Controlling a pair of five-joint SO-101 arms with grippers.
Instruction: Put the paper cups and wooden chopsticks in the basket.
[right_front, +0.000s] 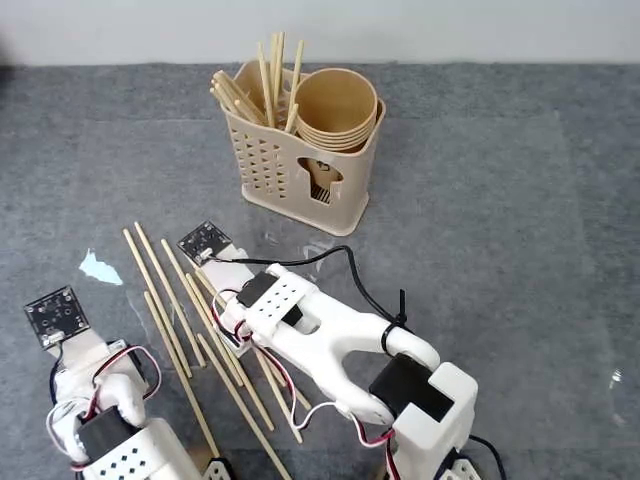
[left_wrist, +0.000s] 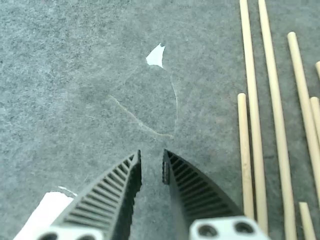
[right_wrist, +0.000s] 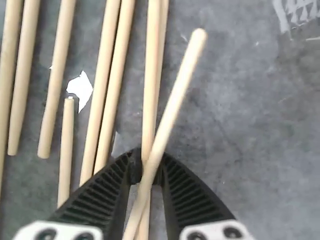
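Note:
The beige perforated basket (right_front: 300, 185) stands at the back of the table, holding a stack of paper cups (right_front: 335, 105) and several wooden chopsticks (right_front: 270, 70). Several loose chopsticks (right_front: 165, 295) lie on the grey mat between the two arms. My right gripper (right_wrist: 146, 167) is down among them, shut on one chopstick (right_wrist: 172, 110) that slants across its neighbours. My left gripper (left_wrist: 151, 160) hovers over bare mat just beside the loose chopsticks (left_wrist: 250, 125). Its jaws are drawn to a narrow slit with nothing between them.
A small white scrap (right_front: 98, 268) lies on the mat left of the chopsticks. The right arm's white body (right_front: 330, 335) stretches low across the front centre of the table. A clear sheet covers the mat.

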